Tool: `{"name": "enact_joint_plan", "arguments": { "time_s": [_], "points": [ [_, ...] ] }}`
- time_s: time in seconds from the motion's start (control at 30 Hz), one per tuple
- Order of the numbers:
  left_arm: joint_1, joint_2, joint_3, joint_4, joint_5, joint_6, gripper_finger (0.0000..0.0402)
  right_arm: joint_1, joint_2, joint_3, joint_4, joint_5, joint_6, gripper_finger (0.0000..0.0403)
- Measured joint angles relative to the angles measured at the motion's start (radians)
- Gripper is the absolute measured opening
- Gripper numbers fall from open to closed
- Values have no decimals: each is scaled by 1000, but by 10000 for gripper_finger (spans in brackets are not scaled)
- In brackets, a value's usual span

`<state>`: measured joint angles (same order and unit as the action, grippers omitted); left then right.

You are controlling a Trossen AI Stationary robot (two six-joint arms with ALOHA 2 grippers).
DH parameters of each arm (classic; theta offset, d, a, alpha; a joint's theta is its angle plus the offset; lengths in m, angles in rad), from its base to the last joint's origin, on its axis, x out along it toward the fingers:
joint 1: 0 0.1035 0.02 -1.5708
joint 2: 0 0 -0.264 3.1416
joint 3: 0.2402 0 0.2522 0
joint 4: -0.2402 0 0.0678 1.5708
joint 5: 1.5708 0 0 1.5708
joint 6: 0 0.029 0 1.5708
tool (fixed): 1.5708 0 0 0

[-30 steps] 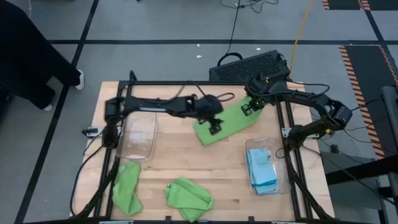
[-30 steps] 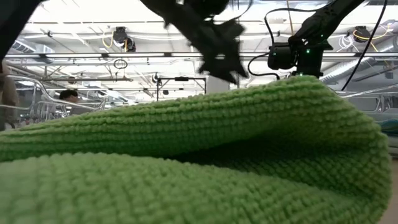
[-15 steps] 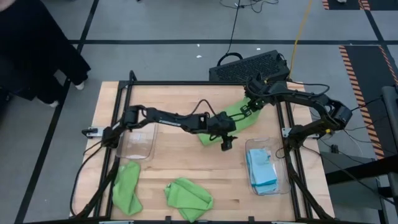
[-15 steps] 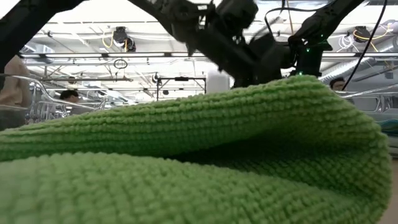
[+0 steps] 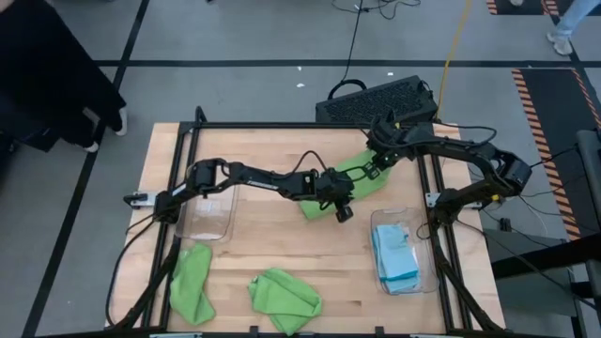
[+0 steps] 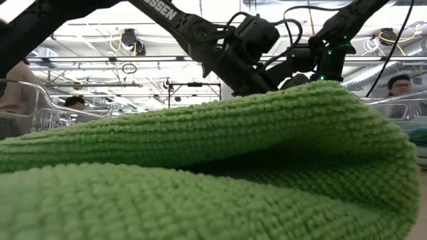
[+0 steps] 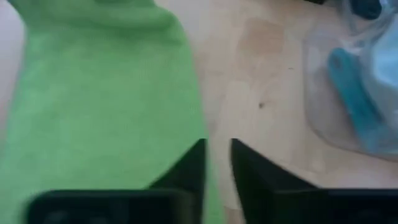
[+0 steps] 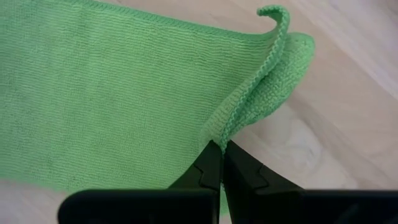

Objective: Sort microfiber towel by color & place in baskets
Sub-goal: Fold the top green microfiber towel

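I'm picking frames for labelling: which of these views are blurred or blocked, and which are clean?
Low view: a green towel right at the lens fills the lower frame, with bright ceiling glare behind. Left wrist view: soft all over, the green cloth and clear bin smeared. Right wrist view: crisp weave on the towel edge pinched by the fingers. High view: evenly lit.
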<state>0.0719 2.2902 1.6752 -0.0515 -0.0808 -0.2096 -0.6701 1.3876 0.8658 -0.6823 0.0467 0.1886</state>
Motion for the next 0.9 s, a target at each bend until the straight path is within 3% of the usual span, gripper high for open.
{"name": "enact_joint_plan", "arguments": {
  "time_s": [0.07,0.23,0.33,0.53,0.7,0.9],
  "points": [
    [1,0,0,-2,21,-11,22,7,0,0,0,0,0,0],
    [1,1,0,116,-6,53,4,24,0,0,0,0,0,0],
    [9,23,2,205,-21,43,5,33,0,0,-1,0,0,0],
    [30,98,-1,220,-11,-45,4,59,0,0,-12,0,12,0],
    [28,153,-1,273,54,-30,3,70,0,0,-14,1,24,0],
    [11,170,4,222,37,5,17,70,0,0,-37,-2,39,0]
  ]
}}
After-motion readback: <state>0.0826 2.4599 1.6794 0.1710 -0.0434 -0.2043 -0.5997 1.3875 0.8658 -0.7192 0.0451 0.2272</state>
